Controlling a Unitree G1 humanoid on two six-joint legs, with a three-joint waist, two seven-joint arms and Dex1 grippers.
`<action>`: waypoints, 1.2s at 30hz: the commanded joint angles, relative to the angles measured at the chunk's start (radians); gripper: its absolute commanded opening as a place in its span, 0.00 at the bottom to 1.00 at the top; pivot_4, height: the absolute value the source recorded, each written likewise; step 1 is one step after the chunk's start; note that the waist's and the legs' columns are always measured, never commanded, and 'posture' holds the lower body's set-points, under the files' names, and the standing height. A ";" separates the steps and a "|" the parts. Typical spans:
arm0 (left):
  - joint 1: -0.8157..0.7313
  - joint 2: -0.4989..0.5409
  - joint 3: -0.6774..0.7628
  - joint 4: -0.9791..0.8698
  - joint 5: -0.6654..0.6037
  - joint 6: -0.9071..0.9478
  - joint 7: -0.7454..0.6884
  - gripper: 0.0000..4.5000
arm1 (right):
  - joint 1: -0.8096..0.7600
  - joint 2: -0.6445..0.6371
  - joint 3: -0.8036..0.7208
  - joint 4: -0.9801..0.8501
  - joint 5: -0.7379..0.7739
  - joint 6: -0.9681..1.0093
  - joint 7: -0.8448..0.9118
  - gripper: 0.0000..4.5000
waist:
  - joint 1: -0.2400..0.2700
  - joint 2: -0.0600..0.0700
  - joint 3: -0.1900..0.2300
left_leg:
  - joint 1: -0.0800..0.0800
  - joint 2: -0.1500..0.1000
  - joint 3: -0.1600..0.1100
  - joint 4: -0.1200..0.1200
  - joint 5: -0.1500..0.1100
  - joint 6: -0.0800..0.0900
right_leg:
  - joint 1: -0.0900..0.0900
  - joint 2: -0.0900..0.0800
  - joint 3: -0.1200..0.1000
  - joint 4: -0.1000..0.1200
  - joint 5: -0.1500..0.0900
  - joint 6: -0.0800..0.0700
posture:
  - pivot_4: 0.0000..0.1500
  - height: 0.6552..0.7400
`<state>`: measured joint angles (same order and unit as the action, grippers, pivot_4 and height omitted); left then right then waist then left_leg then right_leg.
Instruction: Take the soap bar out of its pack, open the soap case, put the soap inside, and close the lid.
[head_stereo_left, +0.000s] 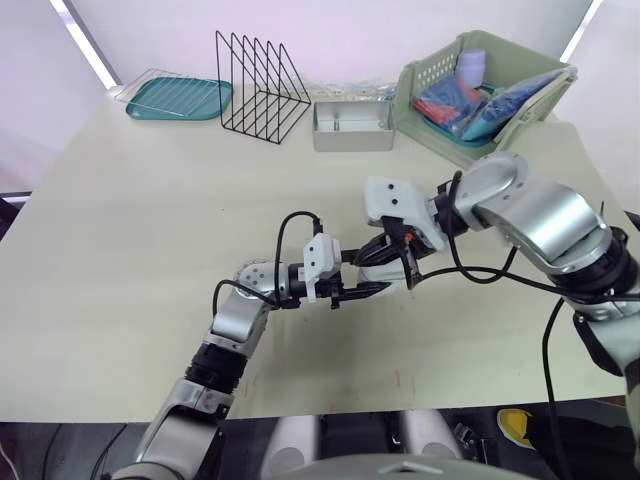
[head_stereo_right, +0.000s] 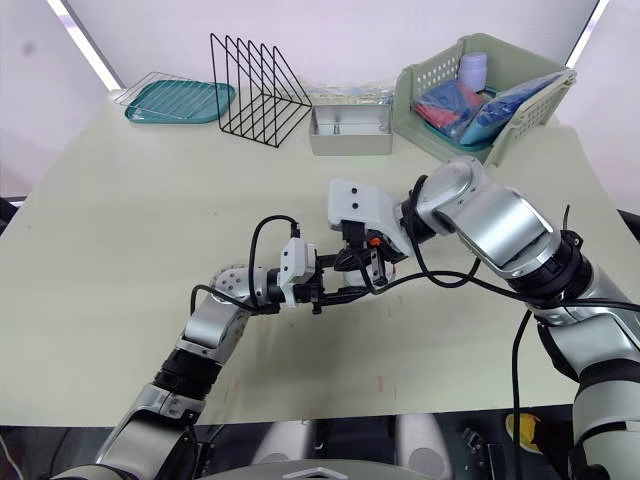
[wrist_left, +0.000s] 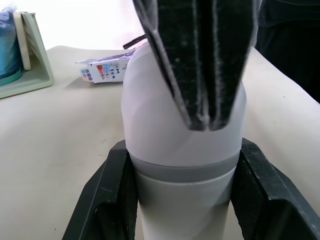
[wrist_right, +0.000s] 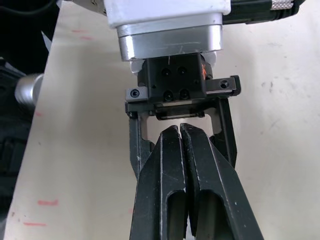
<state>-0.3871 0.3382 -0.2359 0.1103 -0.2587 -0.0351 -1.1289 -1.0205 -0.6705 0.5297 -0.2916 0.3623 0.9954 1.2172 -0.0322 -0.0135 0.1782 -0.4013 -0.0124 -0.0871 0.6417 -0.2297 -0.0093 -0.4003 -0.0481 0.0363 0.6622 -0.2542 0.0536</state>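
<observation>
Left gripper (wrist_left: 184, 150): I read both black fingers clamped on the soap case (wrist_left: 180, 185).
Right gripper (wrist_left: 205, 122): fingers pressed together, empty, tips on the lid.
Soap case: smooth, rounded, white over grey, mid-table (head_stereo_left: 150, 220).
Soap pack (wrist_left: 107, 70): printed carton just beyond.
Room: bare tabletop all around.

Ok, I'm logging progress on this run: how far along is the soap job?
Seemingly done: the soap pack lies aside on the table. In hand: the left gripper clamps the soap case, whose lid sits on its base, and the right gripper, fingers shut, presses the top. Left: making sure the lid is closed. Whether the soap is inside is hidden.
</observation>
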 joint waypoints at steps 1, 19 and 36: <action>0.002 0.007 -0.002 0.000 0.000 -0.003 -0.004 0.43 | 0.040 -0.030 -0.043 0.004 0.010 -0.028 0.010 0.01 | 0.000 0.000 0.000 | 0.000 0.000 0.000 0.000 0.000 0.000 | 0.000 0.000 0.000 0.000 0.000 0.000 | 1.00 1.00; -0.004 0.016 0.000 -0.002 -0.002 0.001 -0.009 0.43 | 0.140 -0.039 -0.150 0.090 0.048 -0.139 0.043 0.01 | -0.001 0.000 0.000 | 0.000 0.000 0.001 0.000 0.000 0.000 | 0.000 0.000 0.000 0.000 0.000 0.000 | 1.00 1.00; -0.004 0.027 0.002 -0.008 -0.006 0.006 -0.015 0.43 | 0.219 -0.069 -0.172 0.144 0.029 -0.223 0.078 0.01 | -0.003 0.000 0.000 | 0.001 0.000 0.001 0.000 0.000 0.000 | 0.001 0.000 0.000 0.000 0.000 0.000 | 1.00 1.00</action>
<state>-0.3912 0.3507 -0.2367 0.1102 -0.2595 -0.0323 -1.1324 -0.8286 -0.7143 0.3377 -0.1724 0.4271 0.7674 1.2967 -0.0351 -0.0136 0.1781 -0.3998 -0.0122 -0.0861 0.6419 -0.2297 -0.0092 -0.3988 -0.0477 0.0363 0.6625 -0.2542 0.0537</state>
